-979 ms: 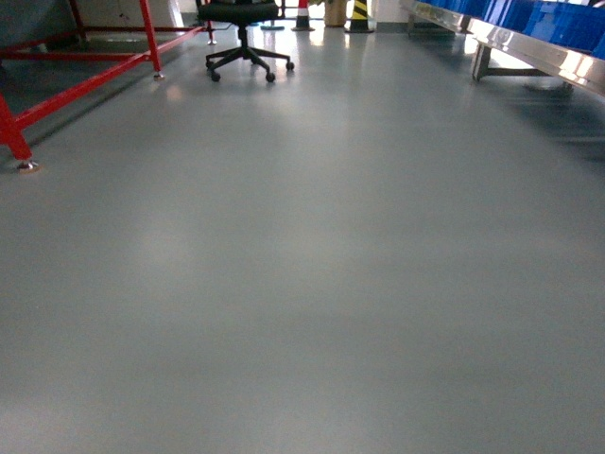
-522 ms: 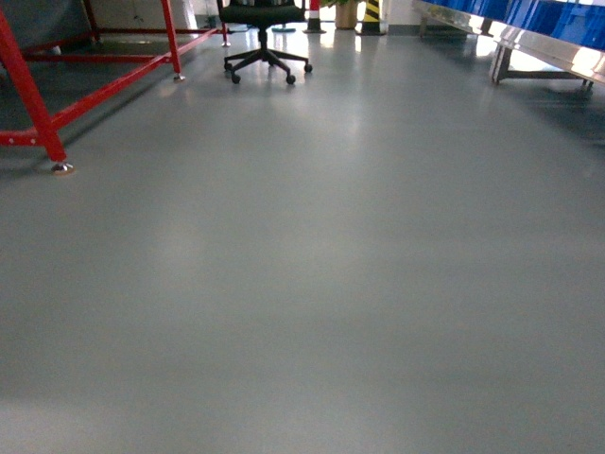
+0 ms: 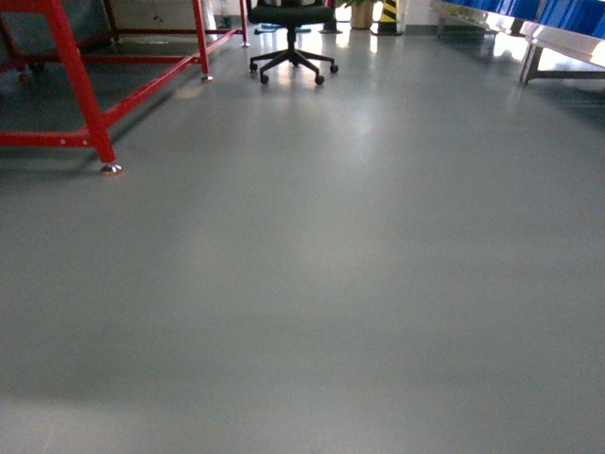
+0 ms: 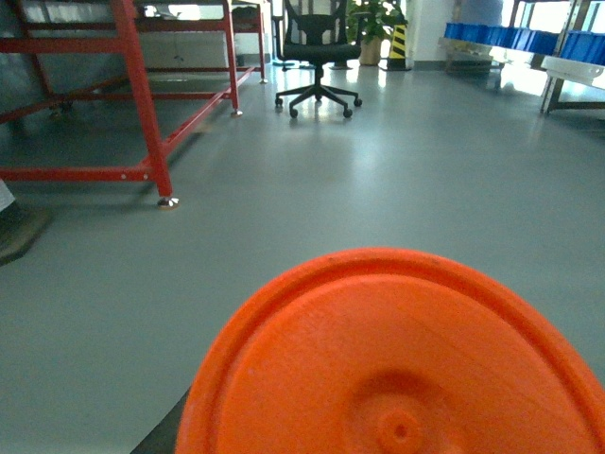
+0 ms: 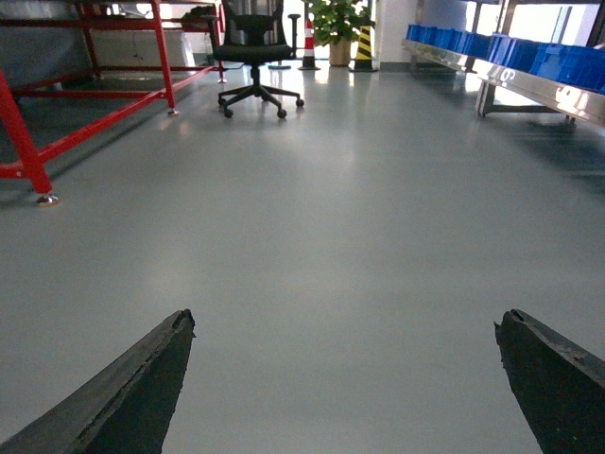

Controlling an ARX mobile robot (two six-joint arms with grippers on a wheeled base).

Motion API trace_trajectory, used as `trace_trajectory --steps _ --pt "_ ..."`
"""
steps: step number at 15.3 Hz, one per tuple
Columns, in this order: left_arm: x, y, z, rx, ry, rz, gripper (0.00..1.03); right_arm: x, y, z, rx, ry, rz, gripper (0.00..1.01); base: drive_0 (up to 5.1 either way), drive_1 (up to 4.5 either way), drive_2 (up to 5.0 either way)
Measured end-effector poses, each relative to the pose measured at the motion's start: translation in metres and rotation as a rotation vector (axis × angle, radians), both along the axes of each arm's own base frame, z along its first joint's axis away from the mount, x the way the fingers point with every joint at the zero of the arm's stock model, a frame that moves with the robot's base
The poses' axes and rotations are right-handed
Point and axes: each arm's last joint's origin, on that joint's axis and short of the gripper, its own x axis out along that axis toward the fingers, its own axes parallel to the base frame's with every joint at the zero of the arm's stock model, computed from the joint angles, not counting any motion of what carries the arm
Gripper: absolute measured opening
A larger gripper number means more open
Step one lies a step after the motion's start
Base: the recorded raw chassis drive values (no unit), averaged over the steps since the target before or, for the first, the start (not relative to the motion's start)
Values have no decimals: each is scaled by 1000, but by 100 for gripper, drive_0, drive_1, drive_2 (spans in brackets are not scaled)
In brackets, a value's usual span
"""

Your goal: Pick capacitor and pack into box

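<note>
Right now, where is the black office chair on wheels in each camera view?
Head: black office chair on wheels at top centre, seat cropped.
Left wrist: top centre, beyond the orange disc.
Right wrist: upper left of centre.
Shared landmark: the red metal frame left of it.

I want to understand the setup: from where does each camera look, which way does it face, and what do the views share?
Head: rides on the robot, looks forward and down at the grey floor; no part of the robot shows.
Left wrist: low, faces forward; an orange disc fills the bottom; whether the left claw is open or shut cannot be told.
Right wrist: low, faces forward between the open right claw fingertips.
All three share the black office chair and the red frame.
</note>
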Motion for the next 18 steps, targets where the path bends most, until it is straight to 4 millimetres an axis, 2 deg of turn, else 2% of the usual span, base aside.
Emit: trace_trajectory --steps 18 --pt "0 0 0 0 -1 1 43 0 0 1 0 -6 0 98 -507 239 239"
